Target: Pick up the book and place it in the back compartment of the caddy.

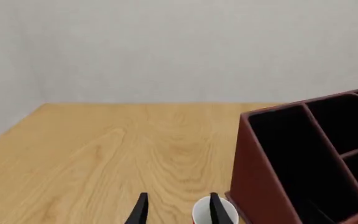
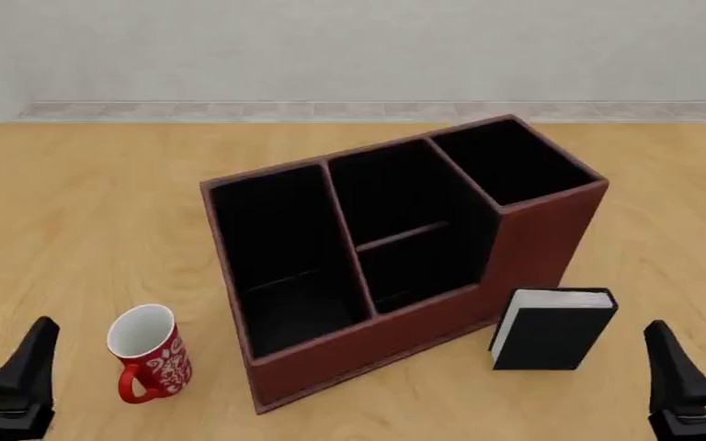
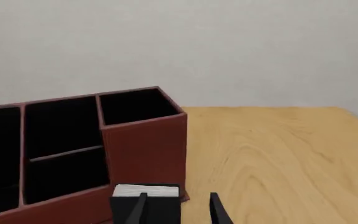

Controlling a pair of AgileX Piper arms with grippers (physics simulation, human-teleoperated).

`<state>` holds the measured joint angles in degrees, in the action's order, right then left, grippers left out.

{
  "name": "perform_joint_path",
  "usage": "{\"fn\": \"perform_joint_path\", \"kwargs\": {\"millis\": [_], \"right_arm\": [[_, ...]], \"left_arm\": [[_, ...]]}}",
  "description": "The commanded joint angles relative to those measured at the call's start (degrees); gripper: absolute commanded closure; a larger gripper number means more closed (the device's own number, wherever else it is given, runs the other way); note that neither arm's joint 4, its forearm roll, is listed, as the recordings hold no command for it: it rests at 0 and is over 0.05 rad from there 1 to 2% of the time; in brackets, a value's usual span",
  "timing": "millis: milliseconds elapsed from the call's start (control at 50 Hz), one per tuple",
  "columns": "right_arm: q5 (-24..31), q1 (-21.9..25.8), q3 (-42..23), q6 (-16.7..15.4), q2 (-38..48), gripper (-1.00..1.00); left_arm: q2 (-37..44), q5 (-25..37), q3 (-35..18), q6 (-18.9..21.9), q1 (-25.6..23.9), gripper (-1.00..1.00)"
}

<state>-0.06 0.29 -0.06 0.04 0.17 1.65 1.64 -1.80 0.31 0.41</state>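
wooden table [image 2: 71, 202]: front view alone shows mug [image 2: 151, 354] and book [image 2: 555, 331] together.

We note the large reddish-brown four-cell organizer caddy [image 2: 537, 243] mid-table on the light wooden table [image 2: 84, 211]. The small thick black hardcover book [image 2: 553, 329] stands upright just beside its near right corner. The red patterned ceramic mug [image 2: 151, 354] stands near its near left corner, apart.

A bare simulated room: a wooden table [image 2: 84, 211], a plain grey wall [image 2: 353, 46] and tiled floor strip [image 2: 328, 111].
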Motion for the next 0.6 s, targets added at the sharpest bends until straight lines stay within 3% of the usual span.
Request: {"fn": "perform_joint_path", "kwargs": {"millis": [20, 40, 60, 80, 340, 400, 600], "right_arm": [[-2.21, 11.35, -0.04, -1.1, 1.75, -1.0], [-3.33, 12.75, -0.02, -0.16, 3.43, -1.0], [-1.97, 11.03, -0.11, -1.09, 1.6, -1.0], [-2.31, 10.99, -0.07, -0.64, 2.18, -1.0], [-1.6, 11.09, -0.14, -1.13, 1.21, -1.0], [-1.49, 11.06, -0.17, -0.76, 1.34, -1.0], [-2.32, 11.05, -0.11, -0.34, 2.36, -1.0]], "left_arm": [[-1.51, 0.95, -1.86, 0.7, -0.65, -1.0], [-1.22, 1.18, -2.43, 1.11, -0.97, -1.0], [-1.43, 3.56, -5.37, -1.65, -2.99, -1.0], [-1.5, 3.8, -6.17, -1.88, -3.58, -1.0], [-1.42, 10.13, -14.43, -2.14, -12.25, -1.0], [-0.19, 10.32, -16.2, -0.89, -15.62, -1.0], [10.37, 4.83, -17.8, -2.07, -25.61, -1.0]]}}
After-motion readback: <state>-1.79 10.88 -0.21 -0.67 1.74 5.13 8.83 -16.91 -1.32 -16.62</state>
